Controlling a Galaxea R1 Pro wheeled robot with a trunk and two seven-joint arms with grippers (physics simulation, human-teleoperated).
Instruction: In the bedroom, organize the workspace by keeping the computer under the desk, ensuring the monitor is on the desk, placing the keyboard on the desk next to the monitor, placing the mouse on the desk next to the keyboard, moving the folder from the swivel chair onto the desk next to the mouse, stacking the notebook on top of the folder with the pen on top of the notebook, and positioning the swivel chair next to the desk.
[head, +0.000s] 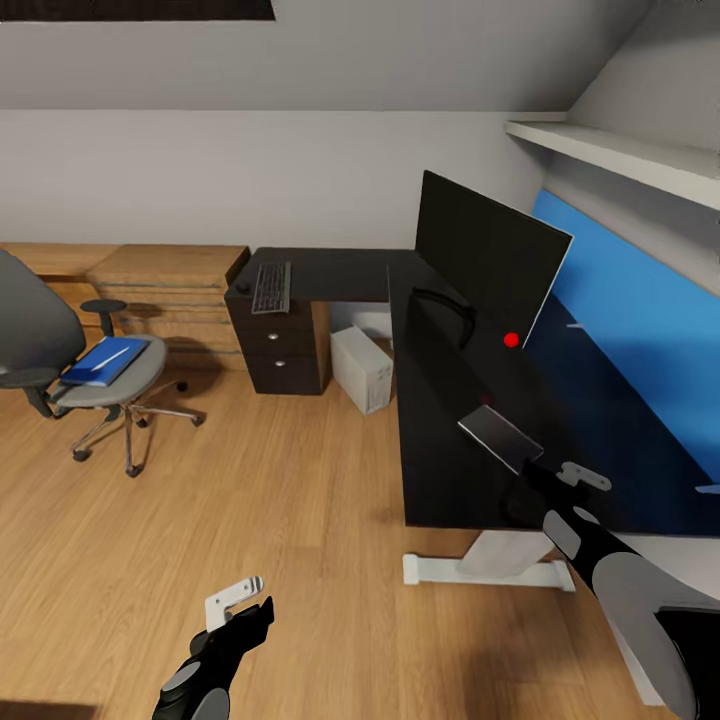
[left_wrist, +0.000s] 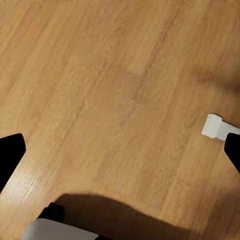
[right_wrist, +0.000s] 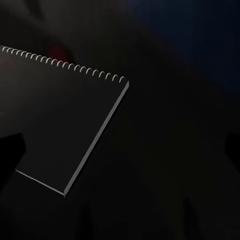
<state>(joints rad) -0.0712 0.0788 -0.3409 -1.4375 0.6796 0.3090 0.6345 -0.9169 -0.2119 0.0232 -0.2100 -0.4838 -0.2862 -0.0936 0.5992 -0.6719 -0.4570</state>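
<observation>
The black desk (head: 440, 470) carries the monitor (head: 488, 258), the keyboard (head: 271, 286) and, just left of it, the mouse (head: 243, 287). Under the desk stands the light-grey computer (head: 362, 368). A greyish spiral-bound notebook (head: 500, 437) (right_wrist: 65, 125) lies on the desk near its front edge. My right gripper (head: 530, 478) (right_wrist: 120, 150) hovers just above it, open, one finger over the notebook's edge. At the left, the swivel chair (head: 40, 330) holds the blue folder (head: 105, 362) with a white pen (head: 108, 355) on top. My left gripper (head: 262, 605) (left_wrist: 120, 150) hangs open over the floor.
A light wooden chest (head: 165, 285) stands against the back wall behind the chair. The desk's white foot (head: 490, 572) (left_wrist: 216, 126) rests on the wooden floor by my right arm. A white shelf (head: 620, 155) runs above the blue back panel (head: 640, 340).
</observation>
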